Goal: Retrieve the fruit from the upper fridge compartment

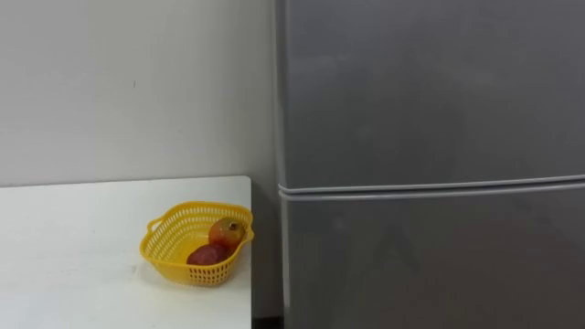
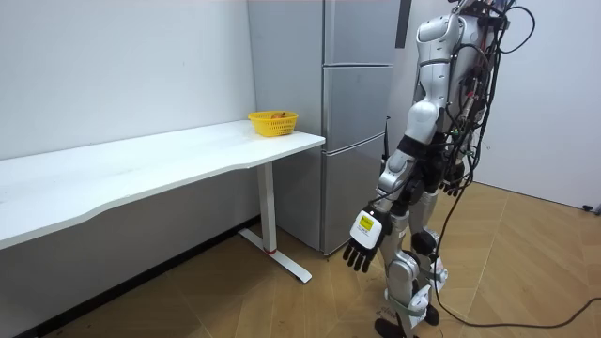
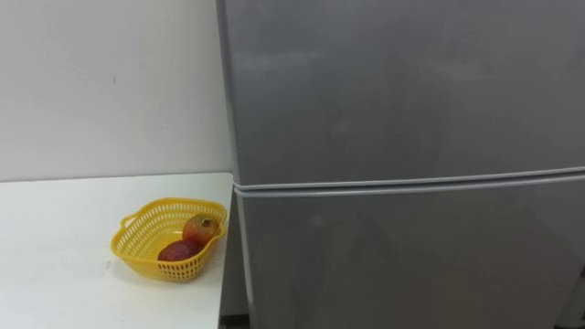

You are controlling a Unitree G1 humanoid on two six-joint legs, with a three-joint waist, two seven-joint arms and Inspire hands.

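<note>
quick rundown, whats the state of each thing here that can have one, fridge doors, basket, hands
upper fridge door: closed
lower fridge door: closed
yellow basket: upright on the white table, near the edge beside the fridge
fruit: lying inside the basket
left hand: open, hanging at the robot's side, holding nothing
right hand: hanging on the far side of the body

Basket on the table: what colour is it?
The basket is yellow, clearest in the left eye view.
</note>
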